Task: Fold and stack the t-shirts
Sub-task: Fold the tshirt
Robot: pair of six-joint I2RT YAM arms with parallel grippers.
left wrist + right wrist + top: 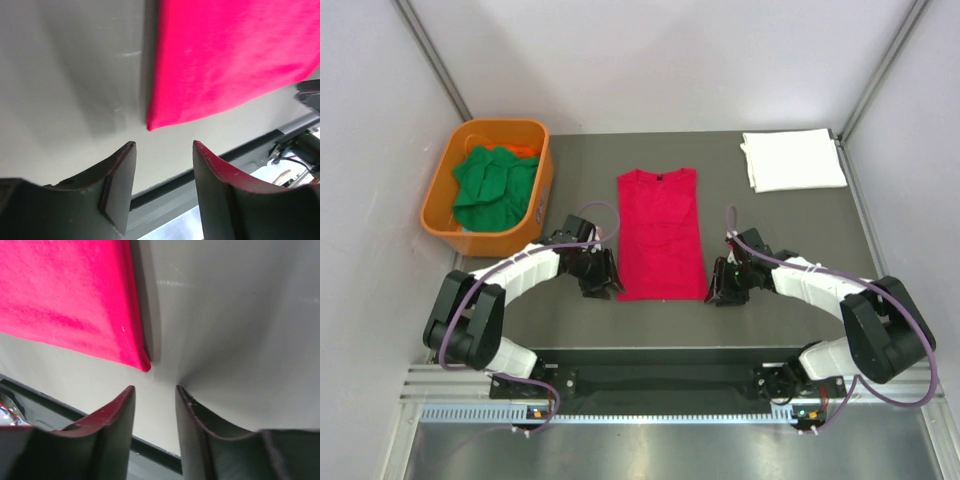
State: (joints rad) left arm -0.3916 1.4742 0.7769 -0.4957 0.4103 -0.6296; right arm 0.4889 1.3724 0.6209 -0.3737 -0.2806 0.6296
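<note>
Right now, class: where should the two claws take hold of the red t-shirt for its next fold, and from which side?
The red t-shirt lies flat as a long strip, a near hem corner just ahead of the left claw and the right claw, both open. So probably grip those two corners, coming in low from the near edge.

Bright, even overhead light keeps the top view sharp, with soft shadows under the arms (520, 265) at the near edge of the table (800, 215); in both wrist views the red shirt (230, 60) throws a dark band beside its edge; the close fingers (117, 185) blur slightly.
</note>
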